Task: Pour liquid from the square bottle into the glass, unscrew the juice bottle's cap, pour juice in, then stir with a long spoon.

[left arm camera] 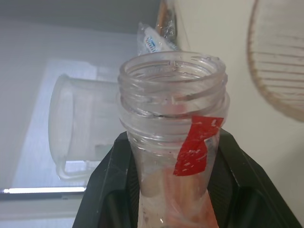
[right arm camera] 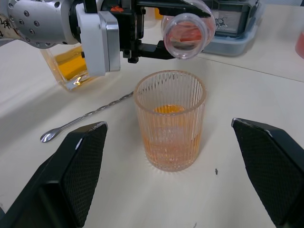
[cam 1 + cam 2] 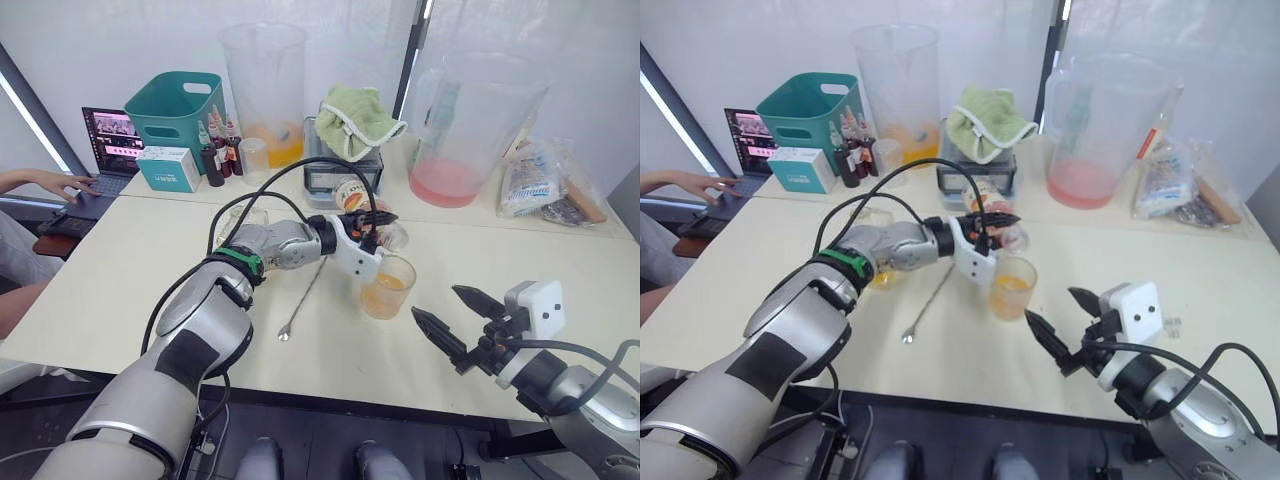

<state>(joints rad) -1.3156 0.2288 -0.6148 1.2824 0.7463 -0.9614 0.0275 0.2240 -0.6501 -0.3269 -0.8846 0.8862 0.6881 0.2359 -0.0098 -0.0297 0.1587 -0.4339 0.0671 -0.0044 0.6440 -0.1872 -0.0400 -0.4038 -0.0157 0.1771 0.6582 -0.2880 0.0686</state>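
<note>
Nearest the camera: right tool, fingers spread wide, empty, low over bench. Left tool clamped on juice bottle, uncapped, tipped sideways, mouth above glass. Best kept centred over the rim, tilted slowly. Long spoon flat beside glass, near square bottle.

Access to the glass from above is blocked by the tilted juice bottle held in the left pincer. The bench between the glass and the right pincer is bare. The long spoon lies on the glass's left side.
</note>
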